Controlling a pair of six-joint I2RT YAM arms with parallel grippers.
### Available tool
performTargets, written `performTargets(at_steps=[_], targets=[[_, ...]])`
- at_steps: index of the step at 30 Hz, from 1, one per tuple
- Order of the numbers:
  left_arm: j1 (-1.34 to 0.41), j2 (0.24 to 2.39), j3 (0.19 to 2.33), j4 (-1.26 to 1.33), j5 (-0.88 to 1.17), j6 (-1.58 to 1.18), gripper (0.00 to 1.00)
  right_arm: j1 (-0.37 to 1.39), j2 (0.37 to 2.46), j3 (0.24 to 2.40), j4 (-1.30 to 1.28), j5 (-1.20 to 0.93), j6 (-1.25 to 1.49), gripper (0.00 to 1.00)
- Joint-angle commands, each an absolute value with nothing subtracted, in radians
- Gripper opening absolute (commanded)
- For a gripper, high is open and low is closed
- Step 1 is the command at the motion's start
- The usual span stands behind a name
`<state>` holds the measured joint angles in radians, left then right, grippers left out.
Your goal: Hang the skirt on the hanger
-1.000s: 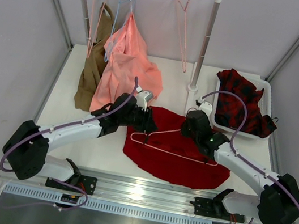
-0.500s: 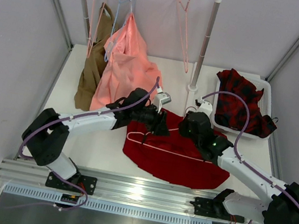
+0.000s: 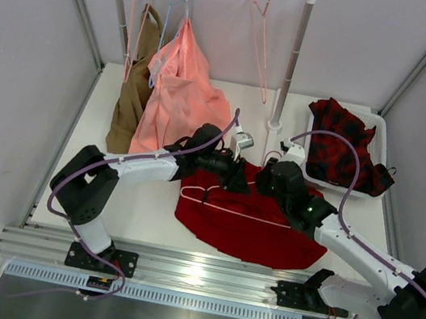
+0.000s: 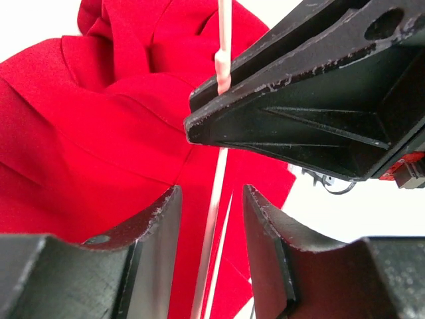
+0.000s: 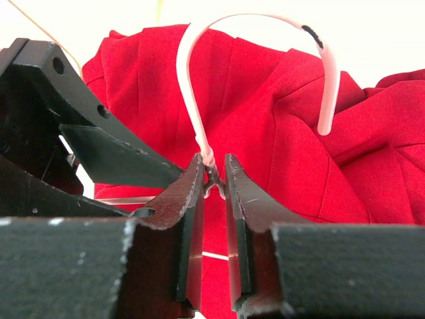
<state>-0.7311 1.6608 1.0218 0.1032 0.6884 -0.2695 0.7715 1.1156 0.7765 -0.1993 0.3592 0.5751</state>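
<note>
The deep-red skirt (image 3: 249,235) lies flat on the table in front of both arms. The pale-pink wire hanger (image 3: 245,214) is held up above it, its hook end toward the far side. My right gripper (image 3: 268,183) is shut on the hanger's twisted neck (image 5: 212,174), and the hook (image 5: 265,26) arcs above the jaws. My left gripper (image 3: 235,184) sits right beside it. Its jaws stand open, and a hanger wire (image 4: 211,219) runs between them without touching. The skirt also fills the left wrist view (image 4: 99,146) and the right wrist view (image 5: 279,133).
A clothes rack (image 3: 290,66) stands at the back with a brown garment (image 3: 130,105), a salmon-pink garment (image 3: 178,96), a light blue hanger (image 3: 165,12) and spare pink hangers (image 3: 261,45). A white bin (image 3: 380,122) at the right holds a red-and-black checked garment (image 3: 342,144).
My left gripper has moved right along the hanger to sit against the right gripper. The right gripper has risen slightly, still holding the hanger's neck.
</note>
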Motion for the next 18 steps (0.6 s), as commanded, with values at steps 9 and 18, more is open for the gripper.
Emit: performTargets(at_steps=[9,18], targets=[[-0.756,1.672,1.046,0.241,0.75,-0.285,0.36,0.781,1.051,0.79,-0.175,0.384,0.568,0.0],[-0.761,1.675,1.036,0.291,0.775,-0.313,0.12,0.784,1.028,0.785,-0.189,0.387,0.565,0.0]])
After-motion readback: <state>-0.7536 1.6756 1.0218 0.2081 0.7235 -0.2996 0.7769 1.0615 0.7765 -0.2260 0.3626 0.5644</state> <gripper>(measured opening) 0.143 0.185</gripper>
